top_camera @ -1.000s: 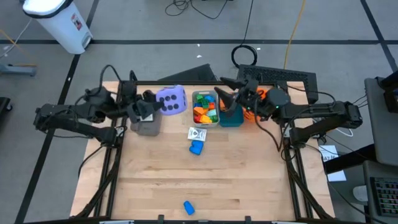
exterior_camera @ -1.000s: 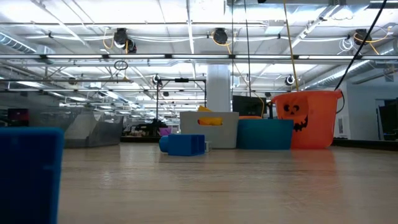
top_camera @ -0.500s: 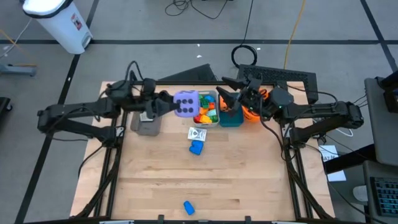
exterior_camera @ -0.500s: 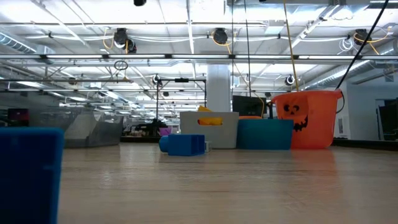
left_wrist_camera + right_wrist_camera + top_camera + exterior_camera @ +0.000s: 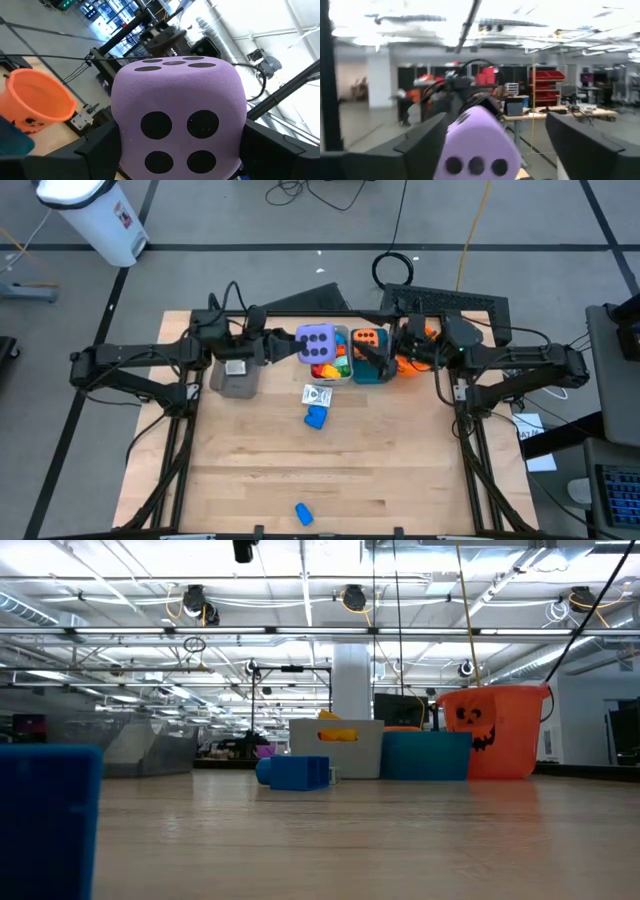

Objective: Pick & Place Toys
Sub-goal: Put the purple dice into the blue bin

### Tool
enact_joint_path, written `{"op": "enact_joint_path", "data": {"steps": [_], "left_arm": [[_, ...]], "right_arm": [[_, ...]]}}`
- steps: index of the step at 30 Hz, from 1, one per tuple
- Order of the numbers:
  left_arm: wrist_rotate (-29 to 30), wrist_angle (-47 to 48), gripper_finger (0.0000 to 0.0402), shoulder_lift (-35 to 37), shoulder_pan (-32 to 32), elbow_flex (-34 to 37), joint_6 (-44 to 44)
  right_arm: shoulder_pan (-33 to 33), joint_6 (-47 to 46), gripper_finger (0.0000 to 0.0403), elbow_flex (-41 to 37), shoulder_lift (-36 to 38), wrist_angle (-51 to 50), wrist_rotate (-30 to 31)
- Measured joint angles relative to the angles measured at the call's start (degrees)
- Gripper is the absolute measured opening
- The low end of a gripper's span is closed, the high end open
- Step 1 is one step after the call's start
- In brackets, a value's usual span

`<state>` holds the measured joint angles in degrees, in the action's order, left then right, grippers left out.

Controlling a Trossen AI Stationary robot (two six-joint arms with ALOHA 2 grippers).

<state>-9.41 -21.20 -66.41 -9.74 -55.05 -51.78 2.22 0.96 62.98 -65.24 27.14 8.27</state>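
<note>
The left claw (image 5: pixel 292 347) grasps the purple die (image 5: pixel 317 342) above the brick-filled grey bin (image 5: pixel 331 376), the right claw (image 5: pixel 385 358) hangs released over the teal bin (image 5: pixel 372 372), while a blue brick (image 5: pixel 316 417), a packet (image 5: pixel 317 395) and another brick (image 5: pixel 303 513) remain on the surface (image 5: pixel 330 470).

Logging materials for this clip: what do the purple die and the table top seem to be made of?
The purple die looks like soft foam with a matte finish: its surface is finely grainy, its edges rounded, its dots flat black. It sits between the left gripper jaws. The table top looks like wood: pale planks with visible grain and seams, with a slight sheen in the low view.
</note>
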Motion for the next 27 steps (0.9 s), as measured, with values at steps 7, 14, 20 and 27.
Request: {"op": "enact_joint_path", "data": {"steps": [7, 14, 20, 27], "left_arm": [[0.6, 0.1, 0.0332, 0.0, -0.6, 0.0, -4.3], [0.4, 3.1, 0.0333, -0.5, -1.1, 0.0, -7.4], [0.4, 3.1, 0.0333, -1.9, -1.1, 0.0, -9.2], [-3.0, 3.5, 0.0333, -7.2, -1.3, -4.8, -8.6]], "right_arm": [[-1.8, 7.3, 0.0394, 0.0, 1.0, -9.0, -2.7], [-2.8, 9.5, 0.0397, 0.0, 0.5, -12.9, -2.5], [-2.7, 10.9, 0.0399, 0.0, 0.2, -13.5, -2.4], [-2.7, 11.2, 0.0399, 0.1, -0.9, -15.6, -1.6]]}}
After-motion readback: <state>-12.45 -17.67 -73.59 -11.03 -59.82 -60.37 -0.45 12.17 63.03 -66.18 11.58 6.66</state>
